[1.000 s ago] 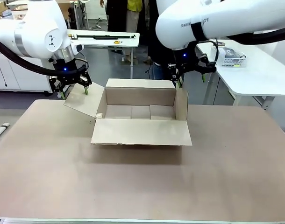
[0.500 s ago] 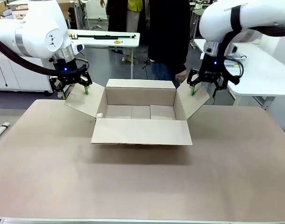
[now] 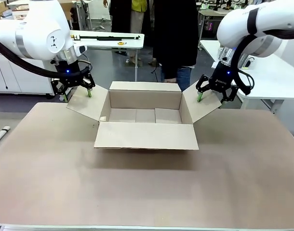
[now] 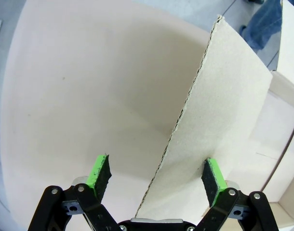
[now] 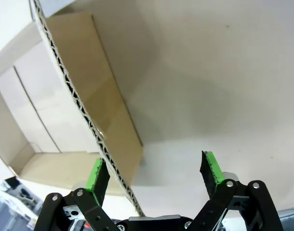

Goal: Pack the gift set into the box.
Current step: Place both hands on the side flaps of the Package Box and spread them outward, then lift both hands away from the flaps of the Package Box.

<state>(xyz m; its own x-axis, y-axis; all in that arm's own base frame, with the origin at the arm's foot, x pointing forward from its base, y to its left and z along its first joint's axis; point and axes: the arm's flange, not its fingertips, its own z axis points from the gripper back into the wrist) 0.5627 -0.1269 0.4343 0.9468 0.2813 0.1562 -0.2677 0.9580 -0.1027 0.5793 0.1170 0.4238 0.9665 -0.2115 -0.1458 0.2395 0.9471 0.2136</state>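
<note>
The box is a shallow brown cardboard carton in the middle of the table, open, with its four flaps spread and nothing visible inside. My left gripper stands open over the left flap, whose edge runs up between the green pads. My right gripper is open at the right flap, and that flap's corrugated edge passes between its fingers. The gift set is out of view.
A person in dark clothes and jeans stands at the far side behind the box. White tables stand at the right and the back. The tan tabletop stretches wide in front of the box.
My right arm has swung from above the box's back right corner out to the right, and the right flap has folded outward with it. The left arm has stayed put.
</note>
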